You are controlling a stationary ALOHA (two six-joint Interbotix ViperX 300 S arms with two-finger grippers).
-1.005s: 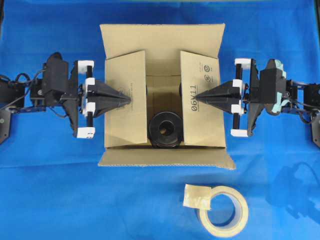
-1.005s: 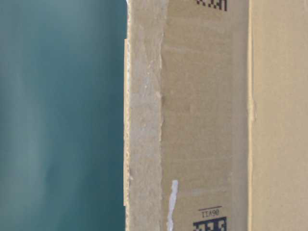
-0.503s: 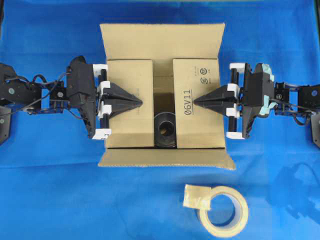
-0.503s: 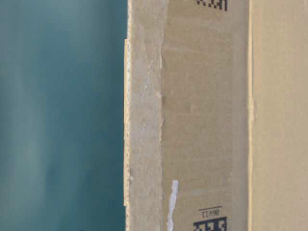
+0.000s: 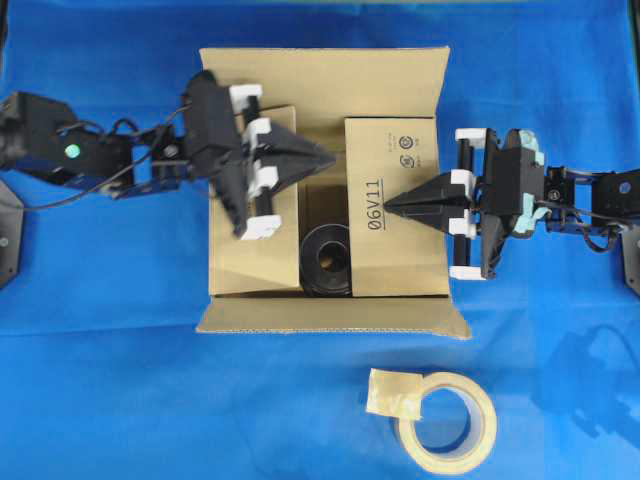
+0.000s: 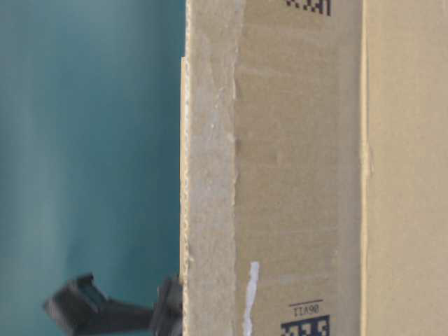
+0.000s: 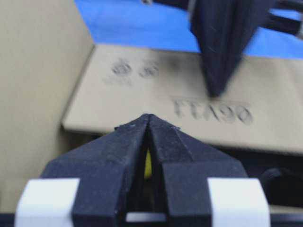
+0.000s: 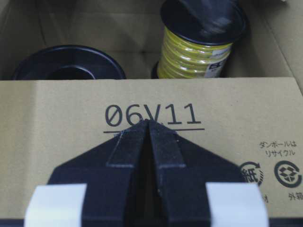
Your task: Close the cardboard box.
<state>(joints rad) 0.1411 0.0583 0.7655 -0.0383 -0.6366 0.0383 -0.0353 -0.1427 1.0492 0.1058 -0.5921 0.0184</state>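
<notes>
The cardboard box (image 5: 325, 85) stands mid-table with its back and front flaps folded outward. Its left flap (image 5: 232, 262) and its right flap (image 5: 400, 250), printed 06V11, lie folded inward. My left gripper (image 5: 331, 157) is shut and empty; it hovers over the inner edge of the left flap, pointing at the gap between the flaps. My right gripper (image 5: 386, 208) is shut, its tip resting on the right flap beside the printed code (image 8: 154, 115). In the left wrist view my left gripper (image 7: 148, 116) faces the right flap (image 7: 142, 109) and the right gripper's fingers (image 7: 220, 52).
Inside the box stand a black spool (image 5: 328, 262) and a yellow wire spool (image 8: 194, 47). A beige tape roll (image 5: 447, 420) lies on the blue cloth in front of the box. The table-level view shows the box wall (image 6: 301, 175) close up and a dark arm part (image 6: 105, 311).
My left gripper has swung back and right toward the box's middle. The right gripper has held its place on the right flap.
</notes>
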